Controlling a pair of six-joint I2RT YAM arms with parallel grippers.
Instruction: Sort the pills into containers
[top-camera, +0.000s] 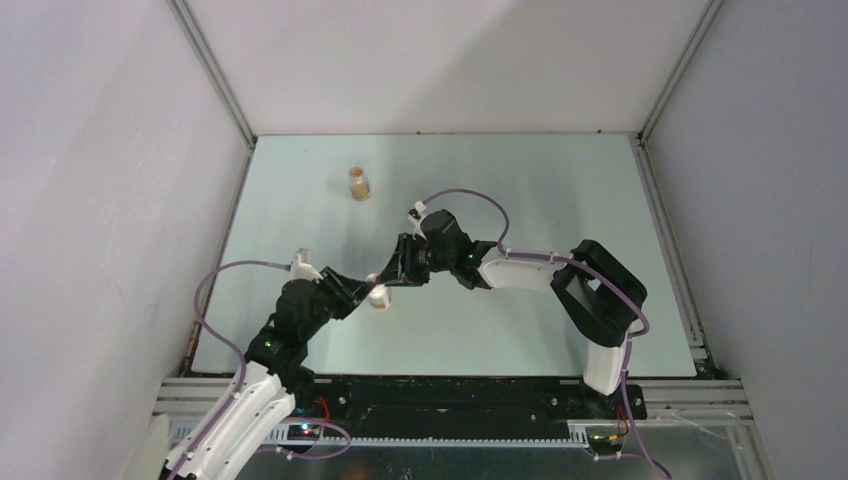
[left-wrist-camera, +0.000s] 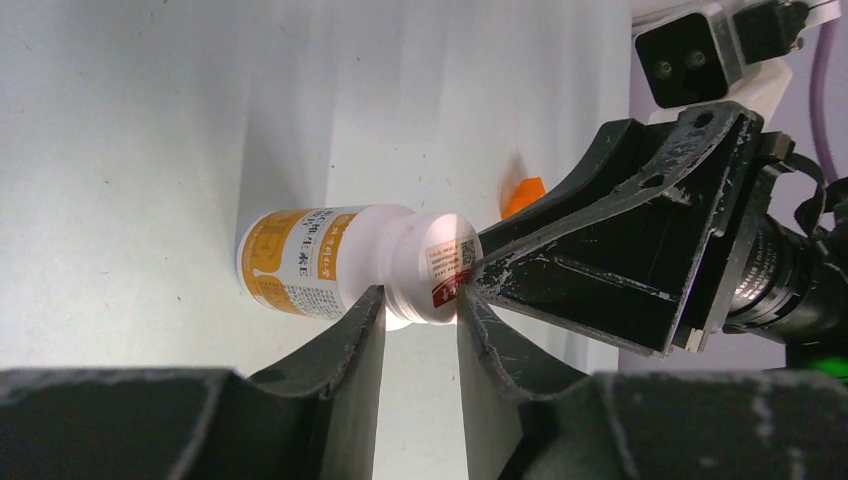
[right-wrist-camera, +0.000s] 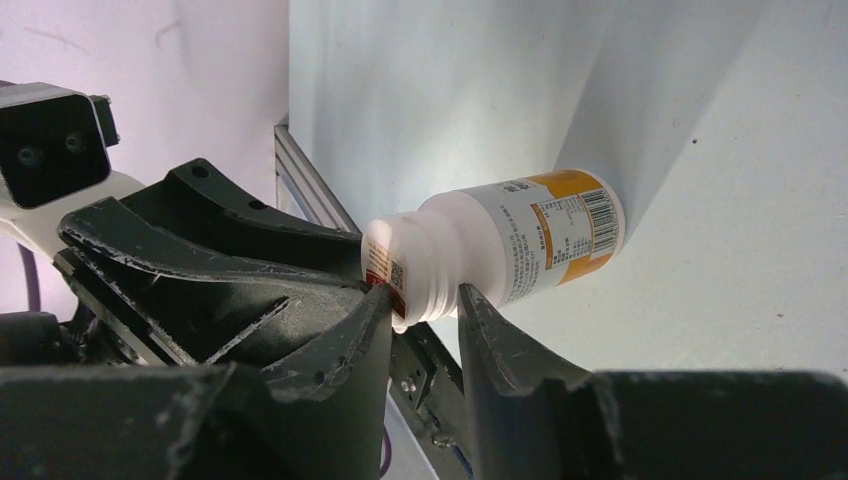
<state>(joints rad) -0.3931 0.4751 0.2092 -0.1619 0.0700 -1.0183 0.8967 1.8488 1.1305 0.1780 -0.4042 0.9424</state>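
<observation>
Left gripper (left-wrist-camera: 420, 325) was nearly closed, its two dark fingers (left-wrist-camera: 352, 350) pressed on either side of the capped end of a white pill bottle (left-wrist-camera: 300, 260). The bottle's orange-labelled body stuck out below the fingertips, upright rather than lying level. Its white cap (left-wrist-camera: 432, 270), with a small red-and-white sticker, sat right between the pads.

Right gripper (right-wrist-camera: 425, 315) came at the same bottle from the opposite side and was closed to a similar narrow gap. Its fingers flanked the cap and neck, and the barcode side of the label pointed away past its tips. The two grippers met tip to tip at the cap, with one right finger touching the cap's end just beside the left pads. Whether the bottle rested on the pale table (top-camera: 560, 180) or hung above it, I could not tell.

Something small and orange (left-wrist-camera: 524, 193) showed just behind the right gripper's finger, too hidden to identify. Well beyond both grippers, toward the far wall, a small amber bottle (top-camera: 359, 183) stood upright alone.
</observation>
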